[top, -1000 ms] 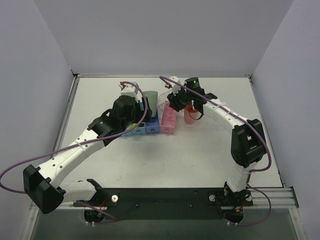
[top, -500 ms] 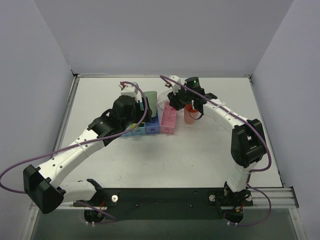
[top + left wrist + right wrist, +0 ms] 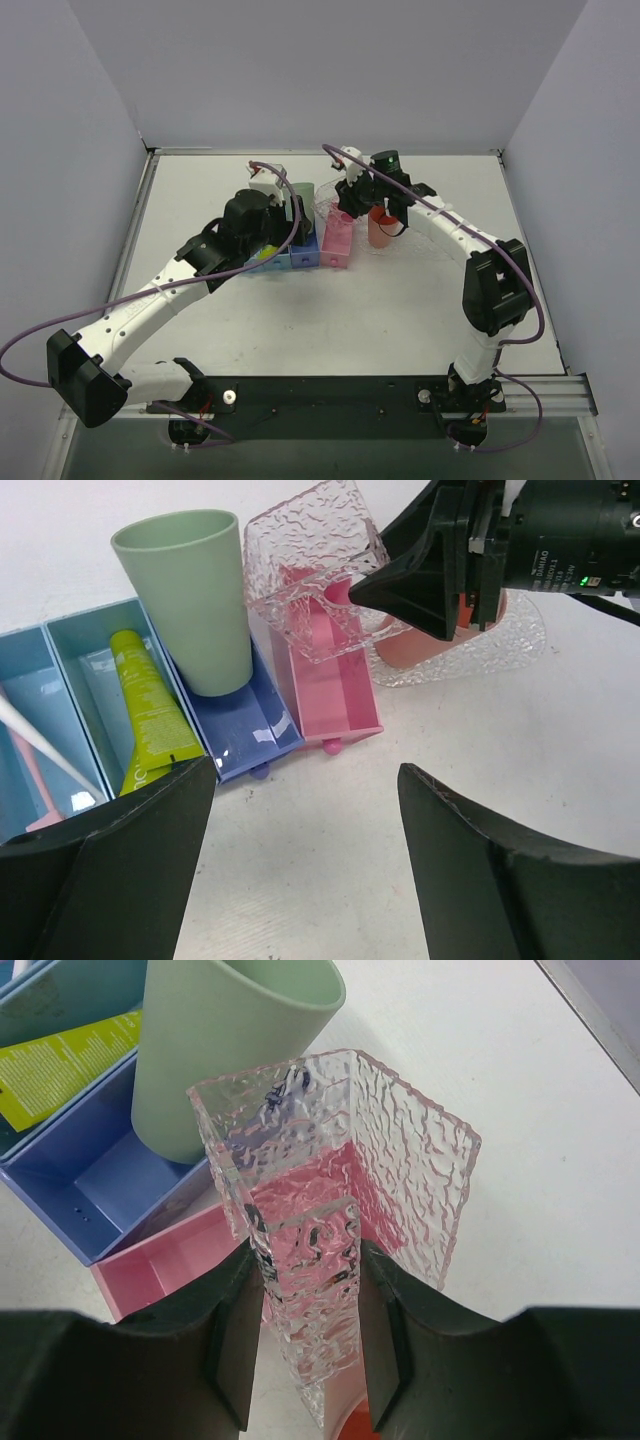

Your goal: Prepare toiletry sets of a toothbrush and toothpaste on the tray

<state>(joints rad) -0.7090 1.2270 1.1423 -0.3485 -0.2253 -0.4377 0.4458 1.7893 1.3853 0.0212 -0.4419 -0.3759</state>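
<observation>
My right gripper point(image 3: 308, 1250) is shut on the wall of a clear bumpy tray point(image 3: 330, 1150), which it holds tilted up on edge above the pink bin point(image 3: 330, 690). The same tray point(image 3: 315, 570) shows in the left wrist view, just right of the green cup. A lime-yellow toothpaste point(image 3: 148, 715) lies in a light blue bin. The thin white toothbrush point(image 3: 30, 735) lies in the bin left of it. My left gripper point(image 3: 307, 770) hangs open over bare table in front of the bins, holding nothing.
A green cup point(image 3: 190, 600) stands in the dark blue bin point(image 3: 240, 730). A salmon cup point(image 3: 380, 228) sits on a second clear textured tray point(image 3: 500, 645) lying flat to the right. The walls of the enclosure ring the table.
The right jaws narrowed onto the clear tray's wall and the tray rose a little. The left gripper shifted slightly right, still open.
</observation>
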